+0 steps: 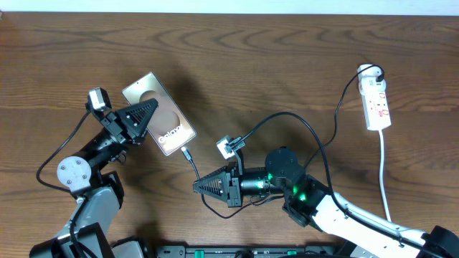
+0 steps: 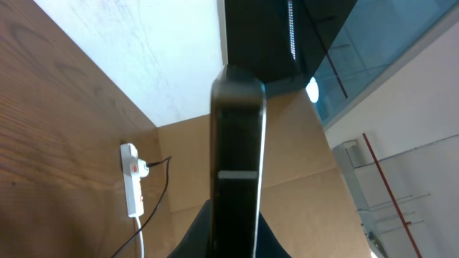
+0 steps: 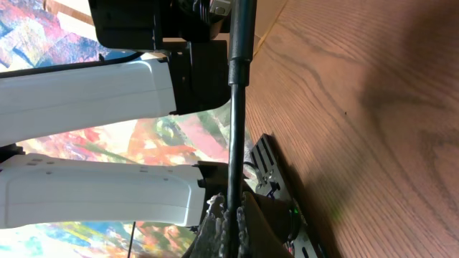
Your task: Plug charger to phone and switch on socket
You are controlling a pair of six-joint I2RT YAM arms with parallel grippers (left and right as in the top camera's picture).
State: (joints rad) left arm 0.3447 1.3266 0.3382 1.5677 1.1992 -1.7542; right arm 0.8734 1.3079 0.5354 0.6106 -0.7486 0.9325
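Pinched in the closed right gripper [image 1: 195, 186], the charger [image 1: 188, 153] puts its connector just beside the phone [image 1: 159, 113]'s lower short edge, along its long axis, while the left gripper [image 1: 150, 107] clamps that phone and the socket [image 1: 378, 104] lies well apart, rightward.

Your left arm [image 1: 90, 190] reaches up from below and left of the phone [image 1: 171, 130]. It bends at its round grey joint so that the wrist points up and right toward the phone. Your left gripper [image 1: 149, 108] lies over the phone's left long edge. Its fingers [image 2: 199, 235] are closed on the slab, which stands edge-on between them in the left wrist view. Your right arm [image 1: 358, 218] stretches in low from far right of the phone, with green lights glowing on its dark wrist joints. Your right gripper [image 1: 196, 187] points left, just below the phone's lower end, its fingers [image 3: 215, 223] pinched on the charger [image 1: 192, 162].
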